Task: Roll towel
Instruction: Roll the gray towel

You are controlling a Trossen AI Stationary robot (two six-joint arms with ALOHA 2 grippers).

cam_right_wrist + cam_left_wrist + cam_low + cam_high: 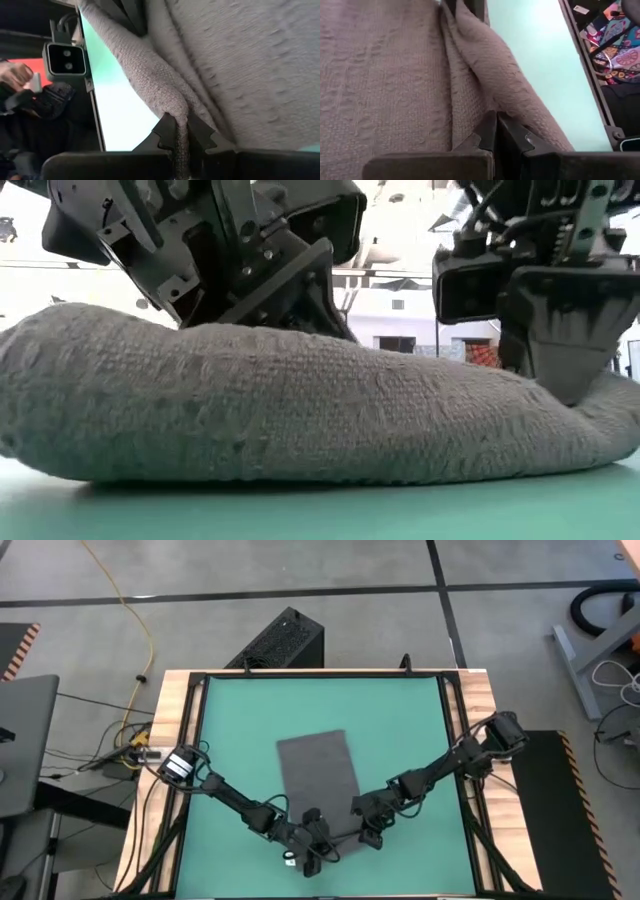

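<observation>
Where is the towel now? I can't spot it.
In the high view the towel lies mid-mat, its near edge pinched by the left gripper and right gripper.

both grippers low, pinched

Near edge of the towel hidden under both arms in the high view

Both arms are dark, jointed, slim-linked, with black cables trailing along them. The left arm has a round silver-faced joint near its base. Each tool, left tool and right tool, ends in two black fingers with stepped, notched tips.
</observation>
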